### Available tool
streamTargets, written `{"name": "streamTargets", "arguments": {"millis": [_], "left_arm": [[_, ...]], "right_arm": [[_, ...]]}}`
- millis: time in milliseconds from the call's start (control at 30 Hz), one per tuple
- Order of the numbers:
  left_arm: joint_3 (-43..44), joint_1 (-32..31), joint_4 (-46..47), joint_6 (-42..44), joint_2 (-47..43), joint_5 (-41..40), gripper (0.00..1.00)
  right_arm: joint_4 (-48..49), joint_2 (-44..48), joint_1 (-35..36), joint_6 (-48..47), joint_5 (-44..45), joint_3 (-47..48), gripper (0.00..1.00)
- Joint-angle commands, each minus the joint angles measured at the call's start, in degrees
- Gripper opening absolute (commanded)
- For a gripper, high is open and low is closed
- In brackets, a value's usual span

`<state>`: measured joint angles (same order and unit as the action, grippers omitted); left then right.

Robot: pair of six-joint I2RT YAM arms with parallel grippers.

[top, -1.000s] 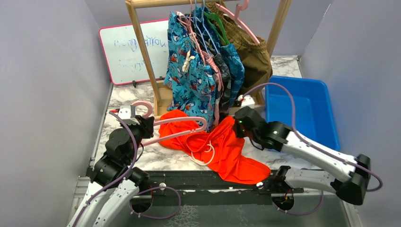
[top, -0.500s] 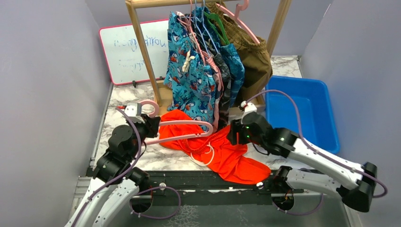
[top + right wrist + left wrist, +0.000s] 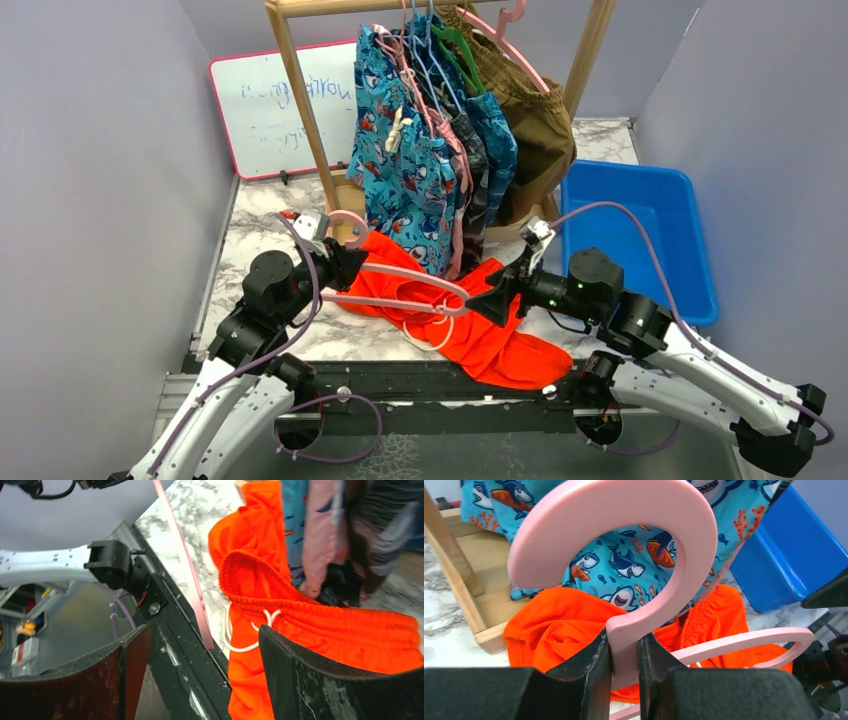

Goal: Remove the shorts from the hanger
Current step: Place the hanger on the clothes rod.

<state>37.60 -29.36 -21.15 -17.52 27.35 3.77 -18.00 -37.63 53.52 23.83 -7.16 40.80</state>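
Across the marble surface we see the wooden rack at the top centre of the overhead view. It is hung with several printed shorts, the shark-print pair foremost, and a blue bin sits at the right. Below the rack, at lower centre, the orange shorts lie crumpled on the surface. Over them, held in the air, is the pink hanger, tilted, its arm crossing above the orange cloth; no fabric still catches on it. Our left hand is clamped on the hanger's neck just under the hook. Our right hand has its jaws wide apart, gripping nothing, and is aimed toward the hanger's free end. The white drawstring loops loose beside the gathered waistband.

We judge the shorts already off the hanger. To finish well, we would have the right hand close on the hanger's free end.
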Motion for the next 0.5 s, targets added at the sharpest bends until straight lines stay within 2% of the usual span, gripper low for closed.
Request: {"name": "streamTargets", "arguments": {"millis": [0,167,233,467], "left_arm": [[-0.6,0.0,4.6,1.0,0.0,6.7,0.0],[-0.6,0.1,4.7,0.8,0.7,6.8,0.0],[-0.6,0.0,4.7,0.7,0.6,6.5,0.0],[-0.6,0.1,4.2,0.5,-0.5,4.0,0.0]], "right_arm": [[3.7,-4.8,-0.1,-3.4,-11.3,0.7,0.8],[3.5,-12.7,-0.1,-4.3,-19.5,2.4,0.7],[3.7,-15.2,-0.1,-4.3,-20.5,2.6,0.61],[6.5,-16.3,-0.1,-3.6,-18.2,2.3,0.16]]}}
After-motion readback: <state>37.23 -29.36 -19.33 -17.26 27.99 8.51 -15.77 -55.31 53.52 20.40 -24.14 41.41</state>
